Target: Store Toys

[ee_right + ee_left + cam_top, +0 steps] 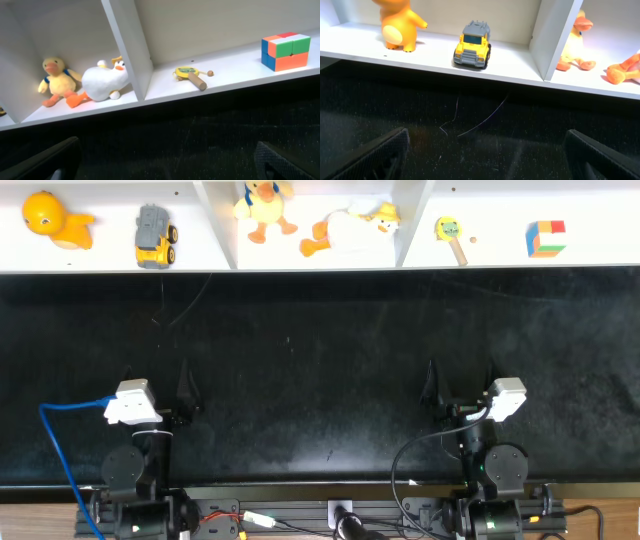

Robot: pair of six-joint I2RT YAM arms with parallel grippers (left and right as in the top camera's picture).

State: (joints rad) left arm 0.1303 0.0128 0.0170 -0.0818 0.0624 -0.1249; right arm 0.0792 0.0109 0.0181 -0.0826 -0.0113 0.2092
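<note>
Since every toy, from the orange duck (55, 220) at far left to the colour cube (546, 238) at far right, sits in the white shelf (100, 260), storing looks finished (no further pick seems called for), with the left gripper (157, 388) and right gripper (461, 388) spread and empty near their bases.

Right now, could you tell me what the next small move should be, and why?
Probably none beyond a final check: the orange duck, yellow truck, yellow plush duck, white plush duck, rattle and colour cube all sit in the white shelf, while the left gripper and right gripper rest open and empty near their bases.
</note>
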